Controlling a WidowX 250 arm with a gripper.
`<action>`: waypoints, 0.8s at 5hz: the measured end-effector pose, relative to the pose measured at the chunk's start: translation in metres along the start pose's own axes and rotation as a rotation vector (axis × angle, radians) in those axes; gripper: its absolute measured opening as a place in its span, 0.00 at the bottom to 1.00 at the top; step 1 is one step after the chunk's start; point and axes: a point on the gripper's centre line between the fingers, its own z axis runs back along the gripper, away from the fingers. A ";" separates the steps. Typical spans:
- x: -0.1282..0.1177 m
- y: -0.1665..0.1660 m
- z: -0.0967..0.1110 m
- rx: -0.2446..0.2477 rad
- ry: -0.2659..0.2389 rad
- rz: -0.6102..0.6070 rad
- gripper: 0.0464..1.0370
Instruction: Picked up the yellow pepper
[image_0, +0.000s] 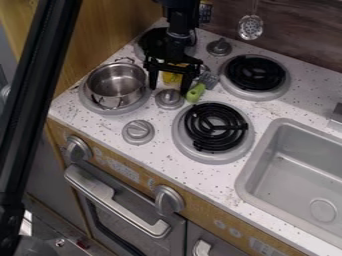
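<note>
Black two-finger gripper (169, 90) spread wide, hanging at back of stovetop. Yellow pepper (172, 77) between fingers, partly hidden, looks like no grip on it yet imo. Pepper sits closer to right finger, so lopsided close might shove it or spin it loose. Also, green-handled spatula (196, 93) right beside that finger, could easily get snagged or pinched too.

Surface (275, 106) white, dark-speckled. Burner coils (215, 126) black; pot (117, 85) silver; sink (294, 170) grey. Pepper (173, 75) yellow. Spatula handle (195, 93) green. Tool (172, 80) black.
</note>
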 end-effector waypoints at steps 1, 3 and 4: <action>-0.004 0.000 0.014 -0.024 -0.046 -0.019 0.96; -0.001 -0.008 0.026 -0.044 -0.151 -0.083 0.96; 0.000 -0.009 0.026 -0.045 -0.157 -0.084 0.96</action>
